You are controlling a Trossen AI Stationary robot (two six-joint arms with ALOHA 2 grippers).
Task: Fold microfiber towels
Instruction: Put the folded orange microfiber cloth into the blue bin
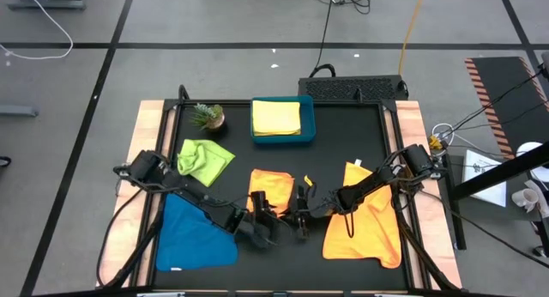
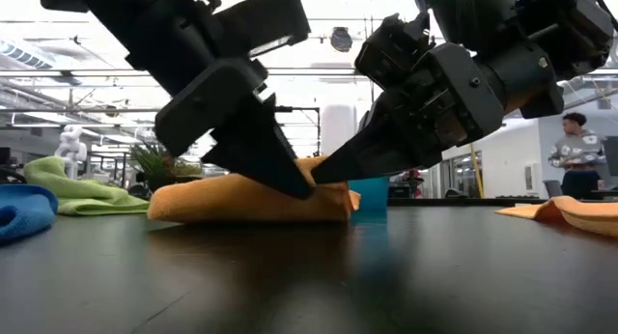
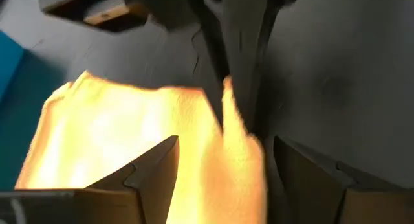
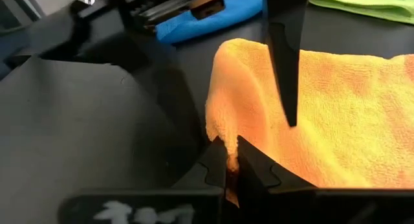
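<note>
Low at the high view's centre, an orange towel (image 1: pixel 270 187) lies folded on the black worktop (image 1: pixel 343 134). Left hand (image 1: pixel 260 221) released, straddling its edge; right hand (image 1: pixel 302 213) clenched on a corner. Soft, light, limp cloth: best pinched at corners.

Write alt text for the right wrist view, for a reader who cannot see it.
The right gripper is shut on an edge of the folded orange towel on the black table. One open finger of the left gripper stands over the towel, with a blue towel and a green towel behind.
</note>
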